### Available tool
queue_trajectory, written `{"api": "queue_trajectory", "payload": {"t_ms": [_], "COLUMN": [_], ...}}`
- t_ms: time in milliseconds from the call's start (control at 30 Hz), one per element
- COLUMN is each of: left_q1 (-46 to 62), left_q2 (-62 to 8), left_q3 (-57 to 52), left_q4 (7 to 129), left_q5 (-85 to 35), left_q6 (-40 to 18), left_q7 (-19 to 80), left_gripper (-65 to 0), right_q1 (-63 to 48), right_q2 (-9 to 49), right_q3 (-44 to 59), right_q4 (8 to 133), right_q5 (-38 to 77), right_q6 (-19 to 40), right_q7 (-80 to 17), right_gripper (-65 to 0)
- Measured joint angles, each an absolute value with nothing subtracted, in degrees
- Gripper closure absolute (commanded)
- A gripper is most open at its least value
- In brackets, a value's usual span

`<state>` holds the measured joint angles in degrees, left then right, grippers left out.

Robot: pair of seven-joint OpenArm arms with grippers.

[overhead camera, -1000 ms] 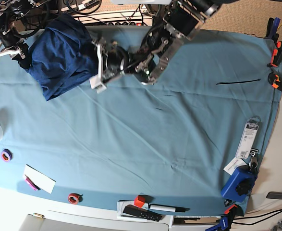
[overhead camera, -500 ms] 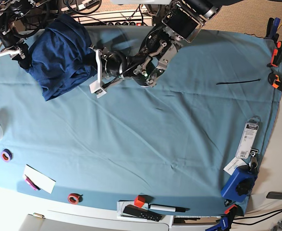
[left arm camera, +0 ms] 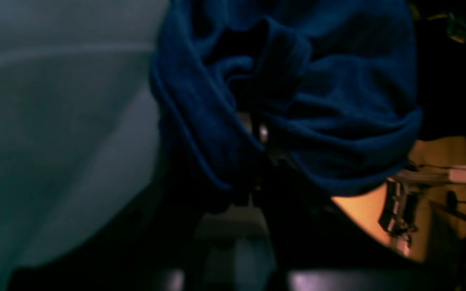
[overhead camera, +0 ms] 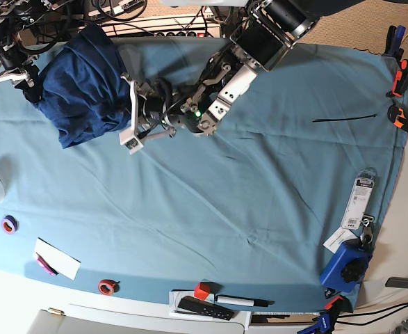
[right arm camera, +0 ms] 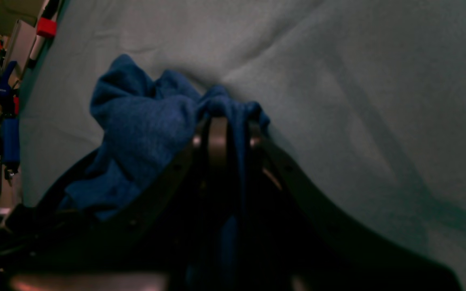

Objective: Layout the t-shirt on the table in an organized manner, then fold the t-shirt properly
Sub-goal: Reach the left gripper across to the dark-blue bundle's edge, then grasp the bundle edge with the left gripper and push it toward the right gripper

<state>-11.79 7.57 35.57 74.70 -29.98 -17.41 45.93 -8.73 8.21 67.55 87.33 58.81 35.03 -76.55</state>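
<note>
Left hand [overhead camera: 128,115] now clamping t-shirt [overhead camera: 82,83] — bunched

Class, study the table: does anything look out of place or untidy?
Yes. The t-shirt sits bunched in a rumpled heap at the table's far corner, not spread flat. The left gripper and right gripper each pinch a side of it.

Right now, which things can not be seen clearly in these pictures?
- Left gripper fingertips: in the base view they end against the t-shirt; in the blurred, dark left wrist view folds wrap them.
- Right gripper tips: bunched fabric covers them in the right wrist view.
- T-shirt's sleeves and collar: lost in the crumpled heap.
- Label on the flat packet near the table edge: too small.
</note>
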Motion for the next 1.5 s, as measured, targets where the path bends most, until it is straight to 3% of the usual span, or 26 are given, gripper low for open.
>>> {"api": "queue_trajectory", "payload": {"t_ms": [67,600,1133,1400,1500], "left_q1": [-12.60,-24.03,-26.52,-25.23,-24.77], "left_q2": [7.57,7.57,7.57,7.57,7.57], "left_q3": [35.70,36.01,36.12,42.96,46.78], "left_q4": [74.54,62.70,62.70,62.70,62.70], "left_q5": [-28.95,-29.56,-34.20,-31.33,-28.69], "left_q6": [-14.96,-15.42,-16.51,-16.23,-16.08], "left_q7": [44.34,40.01,39.99,35.97,34.33], "left_gripper": [0.0,0.0,0.0,-0.1,-28.4], "right_q1": [-8.73,-7.49,-7.97,-8.12,-8.12], "right_q2": [8.21,0.58,1.26,1.28,1.41], "right_q3": [67.55,67.85,77.21,77.32,77.32], "right_q4": [87.31,87.31,87.31,87.31,87.31], "right_q5": [58.81,62.74,64.64,64.58,64.58], "right_q6": [35.00,36.60,37.39,37.36,37.39], "right_q7": [-76.47,-73.47,-75.05,-75.48,-76.29], "right_gripper": [0.0,0.0,0.0,0.0,0.0]}}
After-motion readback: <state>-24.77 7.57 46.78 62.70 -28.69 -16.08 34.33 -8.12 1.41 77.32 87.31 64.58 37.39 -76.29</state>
